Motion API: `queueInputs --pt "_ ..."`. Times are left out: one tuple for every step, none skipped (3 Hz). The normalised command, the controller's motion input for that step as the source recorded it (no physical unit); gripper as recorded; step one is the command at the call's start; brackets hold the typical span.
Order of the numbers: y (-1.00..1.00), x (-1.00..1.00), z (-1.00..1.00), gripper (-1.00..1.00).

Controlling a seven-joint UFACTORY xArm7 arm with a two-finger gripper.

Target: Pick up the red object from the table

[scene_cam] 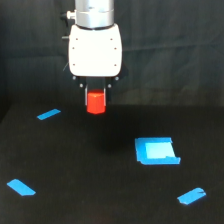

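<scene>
The single arm enters from the top of the exterior view, its silver wrist joined to a white housing (95,50) with small dark screw points along its sides. Below the housing sits the end effector (95,102), whose dark fingers are mostly hidden against the black background. The red block (95,102) is held at the tip of the end effector, directly under the housing; its upper part sits between the fingers and its lower part projects beneath them. The end effector is clenched on the red block. The block appears lifted clear of the desk (100,200): a faint dark shadow lies on the surface below it, separate from the block itself. The desk is flat, black and matte. Four pieces of blue tape lie on it. One short strip (48,114) lies near the far edge, toward the exterior view's left, just beside and lower than the block in the frame. A second strip (21,187) lies near the front corner on the exterior view's left. A third strip (191,196) lies near the front corner on the exterior view's right. A blue square patch (156,150) with a paler centre lies between the middle of the desk and the edge on the exterior view's right, well apart from the block.
</scene>
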Motion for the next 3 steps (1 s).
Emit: queueInputs --pt "-0.06 0.00 0.00 -1.00" --pt "0.01 -0.07 -0.01 -1.00" --pt "0.03 0.02 0.06 -1.00"
